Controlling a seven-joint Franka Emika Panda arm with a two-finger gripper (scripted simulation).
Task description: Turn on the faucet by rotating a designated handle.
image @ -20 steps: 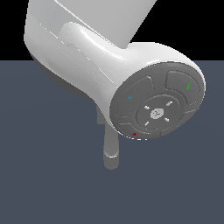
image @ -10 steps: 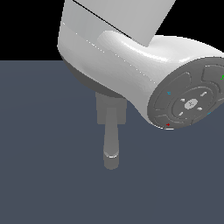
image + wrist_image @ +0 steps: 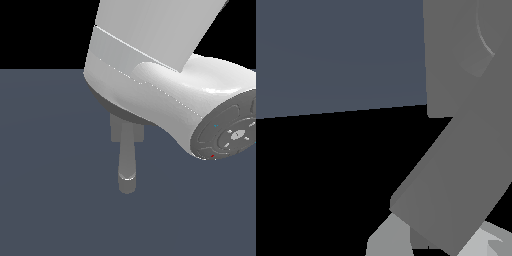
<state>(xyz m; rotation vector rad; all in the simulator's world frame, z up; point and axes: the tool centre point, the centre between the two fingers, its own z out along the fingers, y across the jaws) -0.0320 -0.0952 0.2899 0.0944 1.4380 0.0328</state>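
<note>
Grey faucet (image 3: 127, 150) stands on the dark floor (image 3: 45, 190), its spout tube facing the exterior camera, mostly hidden under the white arm (image 3: 165, 95); whether the tool is apart or together cannot be told

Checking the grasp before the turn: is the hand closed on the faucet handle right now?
Cannot tell. In the wrist view a grey bar, likely the handle, crosses close to the camera, but no fingers show clearly. In the exterior view the robot arm hides the faucet top.

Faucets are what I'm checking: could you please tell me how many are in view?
1. The faucet stands on the dark floor at the exterior view's centre, its spout pointing toward the camera. The white robot arm covers its upper part, so anything behind it stays hidden.
</note>
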